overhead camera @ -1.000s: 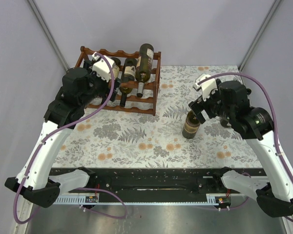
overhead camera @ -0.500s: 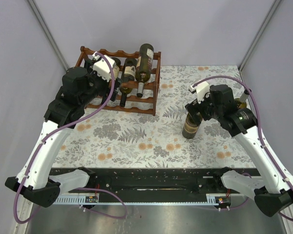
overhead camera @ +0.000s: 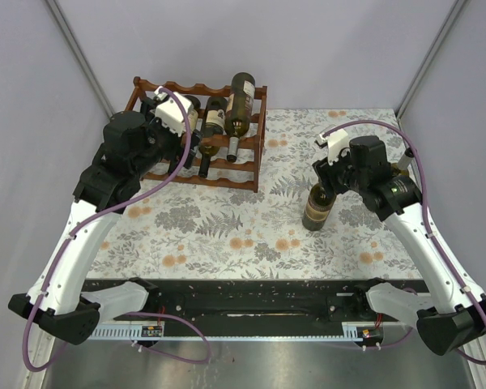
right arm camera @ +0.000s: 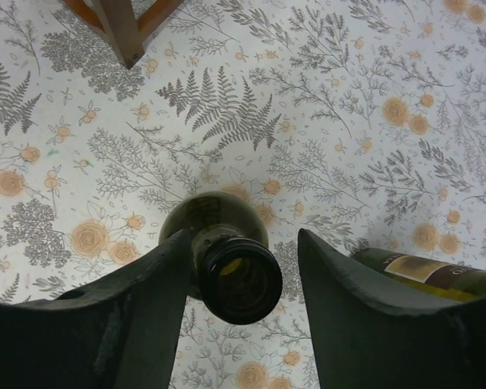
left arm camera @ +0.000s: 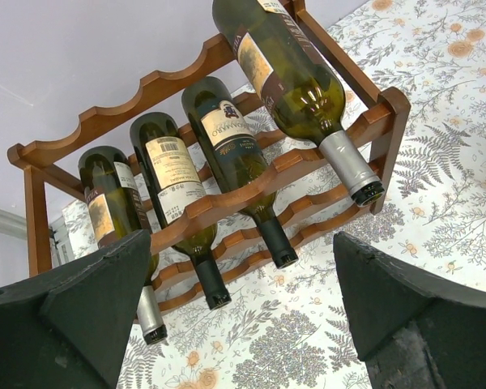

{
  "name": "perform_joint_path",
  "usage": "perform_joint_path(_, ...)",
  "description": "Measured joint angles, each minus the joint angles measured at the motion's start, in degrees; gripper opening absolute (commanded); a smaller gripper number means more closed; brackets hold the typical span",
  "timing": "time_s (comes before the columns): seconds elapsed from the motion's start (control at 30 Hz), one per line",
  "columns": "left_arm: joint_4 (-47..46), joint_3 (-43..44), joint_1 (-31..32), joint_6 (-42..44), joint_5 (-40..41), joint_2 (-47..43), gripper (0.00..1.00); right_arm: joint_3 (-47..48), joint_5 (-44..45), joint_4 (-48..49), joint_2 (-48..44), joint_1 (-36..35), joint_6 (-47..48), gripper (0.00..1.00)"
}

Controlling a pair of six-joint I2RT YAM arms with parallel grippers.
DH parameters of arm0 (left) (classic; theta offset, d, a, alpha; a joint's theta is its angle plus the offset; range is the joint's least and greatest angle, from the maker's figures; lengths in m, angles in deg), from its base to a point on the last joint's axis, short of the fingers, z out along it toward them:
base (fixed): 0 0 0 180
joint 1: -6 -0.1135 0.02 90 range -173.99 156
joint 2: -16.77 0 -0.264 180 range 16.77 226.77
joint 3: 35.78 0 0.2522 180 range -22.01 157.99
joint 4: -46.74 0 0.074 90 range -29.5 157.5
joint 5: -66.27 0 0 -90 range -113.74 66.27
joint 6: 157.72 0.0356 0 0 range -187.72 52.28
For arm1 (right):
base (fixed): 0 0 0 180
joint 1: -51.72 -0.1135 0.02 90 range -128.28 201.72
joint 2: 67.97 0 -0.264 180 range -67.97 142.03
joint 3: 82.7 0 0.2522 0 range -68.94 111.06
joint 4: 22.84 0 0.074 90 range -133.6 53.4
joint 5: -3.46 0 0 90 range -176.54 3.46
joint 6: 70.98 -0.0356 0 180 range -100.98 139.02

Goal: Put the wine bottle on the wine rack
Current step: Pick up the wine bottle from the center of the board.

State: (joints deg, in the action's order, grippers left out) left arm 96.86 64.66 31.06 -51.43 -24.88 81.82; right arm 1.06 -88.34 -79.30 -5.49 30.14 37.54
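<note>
A dark green wine bottle stands upright on the flowered tablecloth, right of centre. My right gripper is lowered over its neck. In the right wrist view the bottle's open mouth lies between the fingers of that gripper. The left finger is close to the neck and a gap shows beside the right finger. The reddish-brown wine rack stands at the back left with several bottles lying in it. My left gripper hovers open and empty before the rack, its gripper wide.
Another bottle stands upright to the right of the first one, seen also behind the right arm as a bottle. A rack leg shows at the top left of the right wrist view. Grey walls close in the table.
My right arm has moved left and down over the upright bottle, and its jaws have narrowed around the neck. The left arm has stayed put.
</note>
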Motion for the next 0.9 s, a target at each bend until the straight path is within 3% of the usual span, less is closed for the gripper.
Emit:
perform_joint_path(0.23, 0.0, 0.0, 0.2, 0.0, -0.5, 0.7, 0.99, 0.0, -2.4, -0.3, 0.1, 0.1, -0.9, 0.40)
perform_joint_path(0.5, -0.2, -0.5, 0.5, -0.7, -5.7, 2.1, 0.99, 0.7, -5.4, -0.6, 0.5, 0.2, -2.4, 0.02)
perform_joint_path(0.9, -2.6, -1.7, 2.3, -4.3, -20.7, 6.6, 0.99, 6.6, -12.8, -7.2, 5.1, 0.2, -1.4, 0.00)
